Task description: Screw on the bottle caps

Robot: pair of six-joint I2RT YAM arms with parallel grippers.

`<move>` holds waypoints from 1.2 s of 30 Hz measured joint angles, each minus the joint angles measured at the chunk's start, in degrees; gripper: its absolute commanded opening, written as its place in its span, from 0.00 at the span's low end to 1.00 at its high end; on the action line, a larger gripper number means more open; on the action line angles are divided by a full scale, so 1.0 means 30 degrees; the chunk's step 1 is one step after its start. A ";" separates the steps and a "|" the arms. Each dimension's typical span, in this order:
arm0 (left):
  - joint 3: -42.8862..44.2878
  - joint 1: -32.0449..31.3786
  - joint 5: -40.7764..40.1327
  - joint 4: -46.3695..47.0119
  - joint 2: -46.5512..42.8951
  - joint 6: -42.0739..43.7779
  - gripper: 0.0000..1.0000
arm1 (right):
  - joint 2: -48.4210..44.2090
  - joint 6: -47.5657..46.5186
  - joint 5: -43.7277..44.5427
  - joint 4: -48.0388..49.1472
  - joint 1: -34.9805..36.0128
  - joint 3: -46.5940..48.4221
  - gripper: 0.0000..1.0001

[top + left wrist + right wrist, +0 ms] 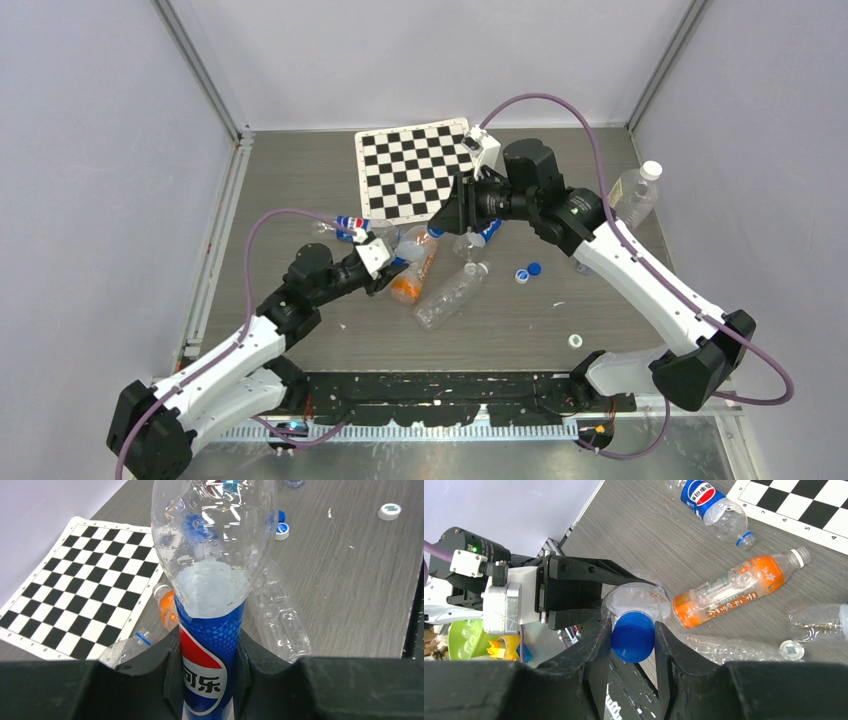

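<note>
Bottle-capping moment, both arms meeting over the middle of the table point(300, 180). Left gripper point(207, 650) is clamped tight around the labelled part of a cola bottle point(212, 570), held off the table with its clear end pointing away from the wrist. Right gripper point(631, 627) is pinched on a blue cap point(633, 647), one finger on each side. That cap sits right up against the clear neck end of the held bottle; can't tell how far it's threaded on.

Other stuff lying around: two loose blue caps point(528, 272) side by side just right of the bottle pile, and a white cap point(576, 340) closer to the arm bases. An orange bottle point(729, 590) and a clear bottle point(450, 295) lie flat under the action, and a second cola bottle point(714, 505) lies near the checkerboard point(410, 170). Off at the right edge, one more bottle point(635, 195) has a white cap on it.
</note>
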 measured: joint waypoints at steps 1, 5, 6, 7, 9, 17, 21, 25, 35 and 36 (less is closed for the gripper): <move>-0.0051 0.0000 -0.0109 0.0007 -0.0058 0.0182 0.33 | 0.0044 0.0197 0.0073 0.0022 0.0022 0.0000 0.02; -0.0138 -0.0007 -0.0692 0.0029 -0.0226 0.0882 0.33 | 0.0124 0.0976 0.0495 0.0051 0.0102 0.0000 0.13; -0.0138 -0.0007 -0.0787 0.0029 -0.0233 0.0998 0.33 | 0.0124 0.1231 0.0648 0.0051 0.0138 0.0000 0.17; -0.0138 -0.0022 -0.0918 0.0036 -0.0248 0.1202 0.33 | 0.0124 0.1428 0.0801 0.0044 0.0175 0.0000 0.23; -0.0138 -0.0022 -0.1086 0.0044 -0.0262 0.1421 0.33 | 0.0117 0.1800 0.1093 0.0044 0.0233 0.0000 0.31; 0.0058 -0.0219 -0.1756 0.0546 -0.0306 0.1851 0.33 | -0.0058 0.2871 0.1843 -0.0408 0.0495 0.0000 0.64; 0.0350 -0.0240 -0.2011 0.0568 -0.0350 0.1880 0.34 | -0.0342 0.2863 0.2215 -0.1005 0.0503 0.0160 0.69; 0.0561 -0.0255 -0.2200 0.0495 -0.0306 0.1872 0.34 | -0.0495 0.2667 0.2637 -0.1974 0.0444 0.1005 0.70; 0.1530 -0.0342 -0.2404 -0.0372 0.0080 0.1880 0.33 | -0.0874 0.0627 0.3373 -0.5304 0.0321 0.4794 0.61; 0.1552 -0.0372 -0.2404 -0.0495 0.0095 0.1887 0.33 | -0.0831 0.0612 0.3483 -0.5625 0.0321 0.5202 0.60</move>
